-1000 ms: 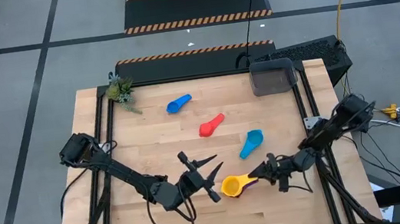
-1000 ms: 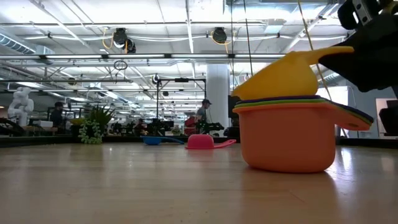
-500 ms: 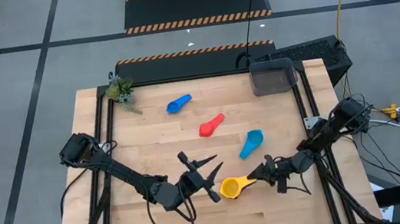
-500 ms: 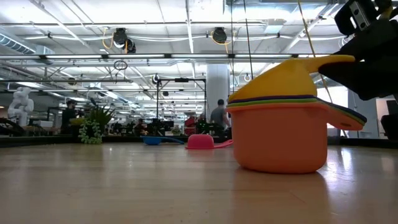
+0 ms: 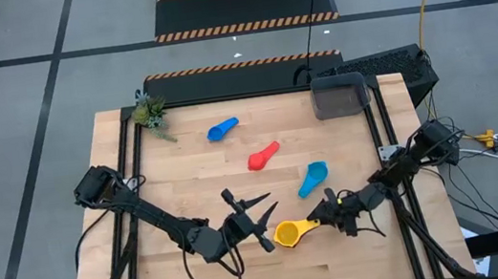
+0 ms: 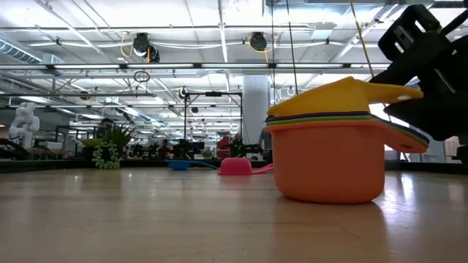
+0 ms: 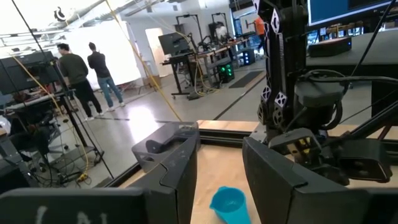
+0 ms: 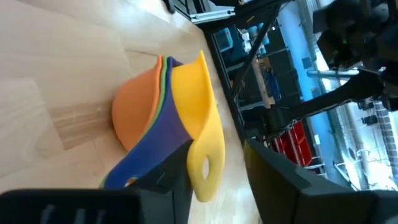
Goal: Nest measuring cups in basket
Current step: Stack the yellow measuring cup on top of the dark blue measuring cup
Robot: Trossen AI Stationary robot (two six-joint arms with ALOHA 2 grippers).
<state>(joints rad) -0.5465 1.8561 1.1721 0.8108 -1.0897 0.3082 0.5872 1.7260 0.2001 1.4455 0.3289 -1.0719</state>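
Orange, green, navy and yellow measuring cups sit nested in one stack (image 5: 288,235) (image 6: 329,161) (image 8: 161,106) on the table's near middle, the yellow cup on top and the handles pointing right. My right gripper (image 5: 326,214) (image 8: 214,180) is open, with its fingers on either side of the yellow handle. My left gripper (image 5: 269,222) (image 7: 217,186) waits open just left of the stack. Blue (image 5: 222,130), red (image 5: 264,156) and light blue (image 5: 312,178) (image 7: 229,204) cups lie apart on the wood. The dark grey basket (image 5: 340,96) stands at the far right corner. My right gripper comes level from the table's right, its open fingers either side of the yellow cup's handle (image 8: 205,165), which lies along them. One finger (image 8: 165,180) lies close against the navy and yellow handles; I cannot tell whether it touches. The stack rests on the table.
A small plant (image 5: 151,114) (image 6: 110,150) stands at the far left corner. A black keyboard (image 5: 384,64) lies beyond the table behind the basket. Bare wood spreads across the table's left half (image 5: 167,179). People stand in the room beyond the table.
The yellow cup, tipped up above the stack a second ago, has sunk lower and sits flatter in it. The stack has slid a little toward the table's left. My right gripper has moved slightly left with it.
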